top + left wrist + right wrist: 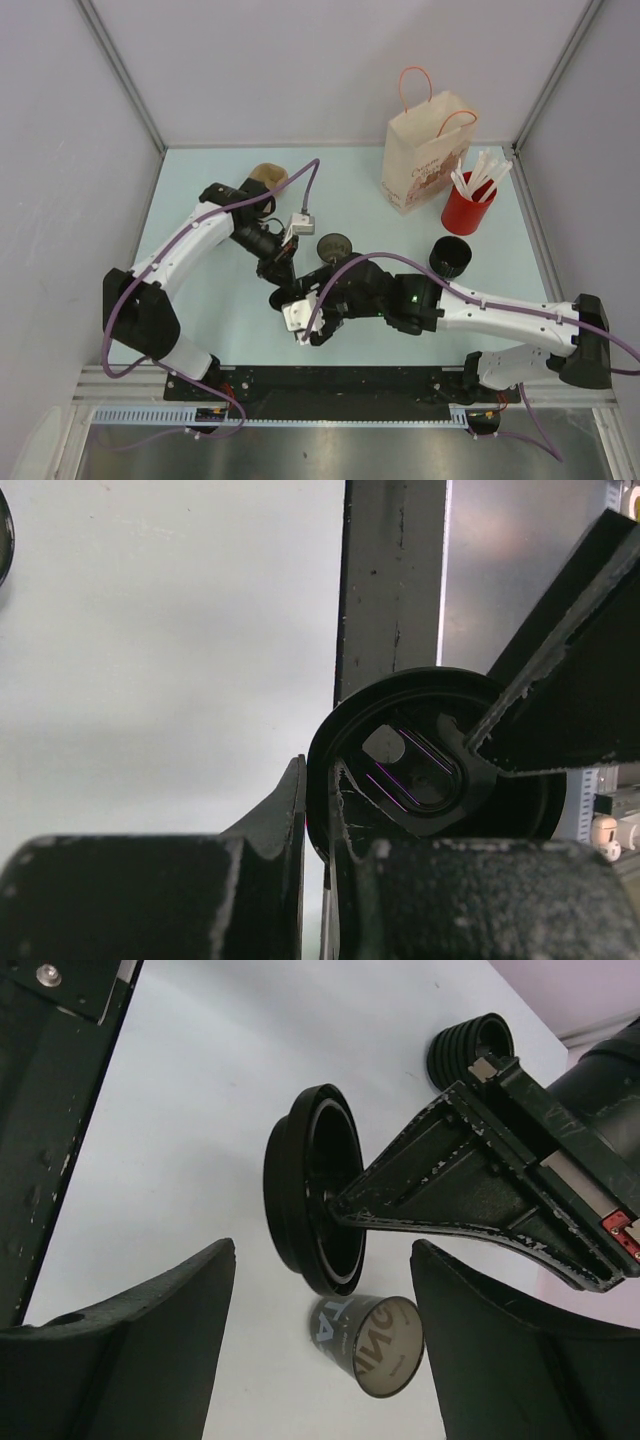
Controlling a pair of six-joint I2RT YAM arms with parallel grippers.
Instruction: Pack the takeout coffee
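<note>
Left gripper (320, 780) pinches lid (310, 1200) by its rim, apparently clear of the table (200, 1080), near cup (370, 1345). Right gripper (322, 1250) gapes either side, not touching. Risk: the thin edge-hold slips, or a skewed closing knocks the lid loose.

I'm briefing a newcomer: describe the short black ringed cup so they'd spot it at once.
Find the paper bag at the table's far right, with the red cup of white sticks beside it. Just nearer than that stands the short black cup. Its ringed, all-black look sets it apart from the smooth open-topped cup mid-table.
</note>
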